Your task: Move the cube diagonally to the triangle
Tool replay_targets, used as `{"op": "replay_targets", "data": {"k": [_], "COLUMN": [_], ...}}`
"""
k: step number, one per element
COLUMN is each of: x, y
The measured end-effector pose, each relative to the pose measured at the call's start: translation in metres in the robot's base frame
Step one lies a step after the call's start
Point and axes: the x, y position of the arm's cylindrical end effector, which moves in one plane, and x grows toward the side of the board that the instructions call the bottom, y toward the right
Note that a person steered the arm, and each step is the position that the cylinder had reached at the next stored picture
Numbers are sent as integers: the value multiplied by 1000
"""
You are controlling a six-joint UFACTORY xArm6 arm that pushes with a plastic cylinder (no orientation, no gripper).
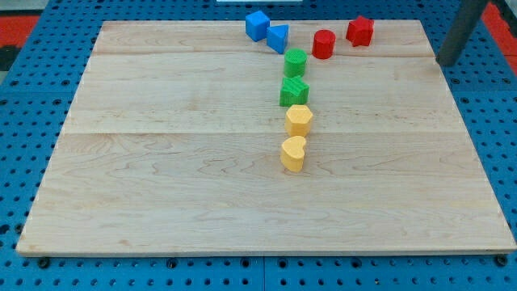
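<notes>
A blue cube [257,25] sits at the top of the wooden board [161,162], touching a blue triangle block [279,37] just to its lower right. My tip [443,63] is at the end of the dark rod at the view's upper right, at the board's right edge, far to the right of both blue blocks and touching nothing.
A red cylinder [324,44] and a red star block [359,31] lie near the top right. A green cylinder [295,62], a green star block [294,91], a yellow hexagon [299,120] and a yellow heart [293,153] form a column down the middle.
</notes>
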Motion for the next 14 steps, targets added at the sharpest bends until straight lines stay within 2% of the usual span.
{"op": "replay_targets", "data": {"k": [1, 2, 3, 5, 7, 11, 12, 13, 14], "x": [-66, -82, -83, -81, -83, -81, -66, -54, -81], "y": [-13, -35, -56, -135, -160, -312, -367, -378, -391]}}
